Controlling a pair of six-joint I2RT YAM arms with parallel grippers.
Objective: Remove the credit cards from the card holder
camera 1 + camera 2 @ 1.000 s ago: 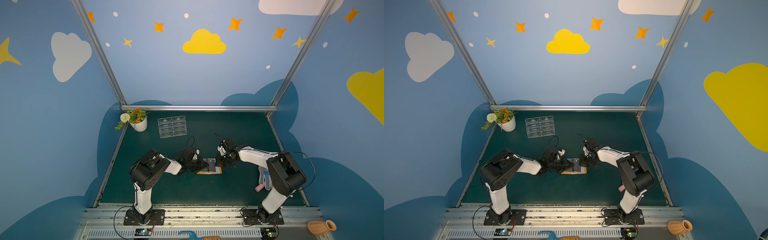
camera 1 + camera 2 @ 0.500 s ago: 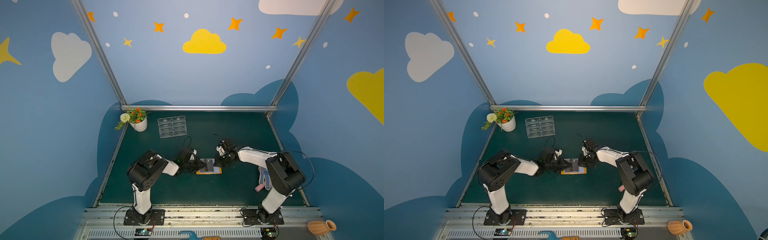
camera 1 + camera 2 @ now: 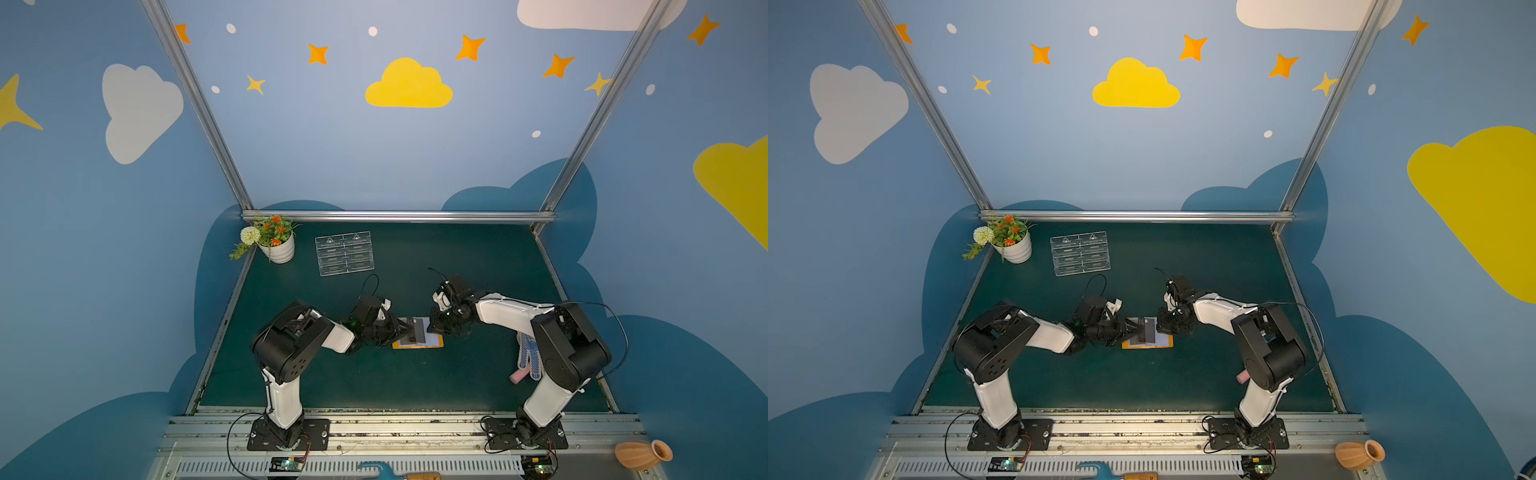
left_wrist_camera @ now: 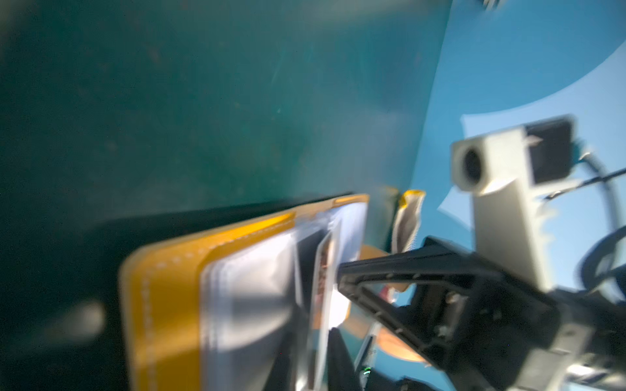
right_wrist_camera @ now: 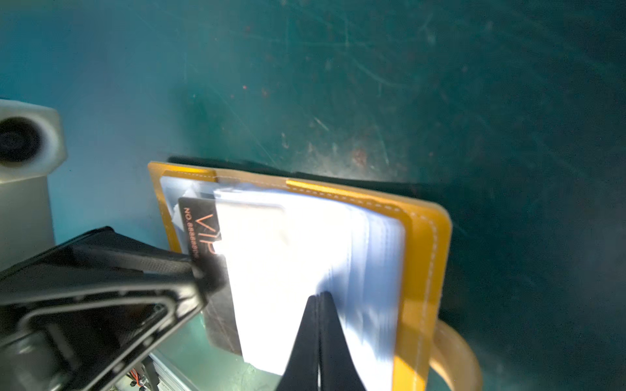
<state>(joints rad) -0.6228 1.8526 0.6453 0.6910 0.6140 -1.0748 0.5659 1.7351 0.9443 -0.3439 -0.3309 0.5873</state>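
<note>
At mid-desk, we see one orange card holder (image 3: 417, 345) lying open on the green desk (image 3: 374, 382) between two hands. The left hand (image 3: 406, 328) comes in from the left of both top views. Its tip touches the single dark credit card (image 5: 200, 220) we can count (marked VIP), which shows beside the clear pages near the holder's edge. We cannot tell whether that hand's fingers are apart or clamped. The right hand (image 5: 318, 301) has its fingers together, tips on the clear pages. Bare desk runs from the holder to the front rail. One clear stand (image 3: 344, 253) and one flower pot (image 3: 277, 249) sit side by side in the far left corner. One glove (image 3: 530, 357) lies by the right arm.
</note>
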